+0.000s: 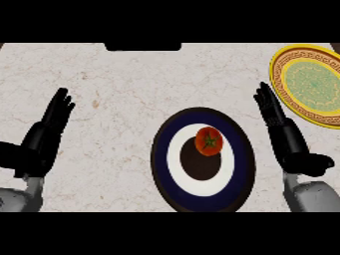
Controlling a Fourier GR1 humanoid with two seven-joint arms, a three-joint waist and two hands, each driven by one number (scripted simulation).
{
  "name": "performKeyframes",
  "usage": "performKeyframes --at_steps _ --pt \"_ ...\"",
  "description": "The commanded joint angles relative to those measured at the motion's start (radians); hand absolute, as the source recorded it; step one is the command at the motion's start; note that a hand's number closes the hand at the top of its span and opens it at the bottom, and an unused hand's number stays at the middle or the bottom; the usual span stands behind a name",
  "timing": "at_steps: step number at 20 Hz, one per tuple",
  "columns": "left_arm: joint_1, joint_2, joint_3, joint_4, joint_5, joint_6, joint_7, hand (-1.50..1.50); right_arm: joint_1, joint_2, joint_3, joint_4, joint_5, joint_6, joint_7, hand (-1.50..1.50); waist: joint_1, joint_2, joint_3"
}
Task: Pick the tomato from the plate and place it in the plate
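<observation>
Right hand (286, 134): released, fingers straight and pointing toward the counter's far edge, thumb out to the side, holding nothing. It stands between the two plates, just beside the right rim of the dark plate and near the lower left rim of the yellow plate, touching neither.

Left hand (36, 142): likewise released, fingers straight and angled up toward the far edge, thumb spread to the left, empty. It sits near the counter's left edge, well apart from both plates.

Count: two hands, two plates, one tomato.

Tomato (209, 141): red, roughly round, so no clear long axis can be told. Its green stem star faces upward toward the view. It rests on the dark plate (165, 149), on the upper right part of that plate's centre, where the white ring meets the dark middle. This plate lies toward the counter's near edge, about midway across.

Yellow plate (279, 67): patterned gold rim, green centre, at the counter's far right corner, bare.

Counter (113, 99): pale marbled stone. A dark object (143, 47) sits at the far edge; what it is cannot be told.
</observation>
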Motion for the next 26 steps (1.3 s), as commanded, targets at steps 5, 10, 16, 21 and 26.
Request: performKeyframes --at_steps 5,10,16,21,26 --pt "0.019 -0.037 0.001 0.153 -0.072 0.091 0.088 0.0 -0.085 0.063 0.085 -0.16 -0.025 0.059 0.095 1.5 0.02 -0.03 0.013" --pt "0.083 -0.033 -0.024 0.135 -0.054 0.087 0.131 0.0 -0.115 -0.33 0.05 -0.08 0.574 -0.145 0.008 1.5 -0.019 -0.05 -0.002" --pt "0.052 -0.059 -0.047 0.103 -0.074 0.116 0.181 0.0 0.092 0.145 0.071 -0.077 0.145 -0.229 -0.275 -1.5 0.016 -0.025 0.023" --pt "0.063 -0.078 -0.062 0.113 -0.105 0.104 0.181 0.0 0.08 -0.026 0.115 0.088 0.289 -0.074 -0.439 -1.5 0.027 -0.029 0.014" --pt "0.087 -0.076 -0.06 0.109 -0.11 0.104 0.177 0.0 0.034 -0.124 0.144 0.067 0.553 -0.211 -0.212 -1.5 0.023 -0.033 0.011"
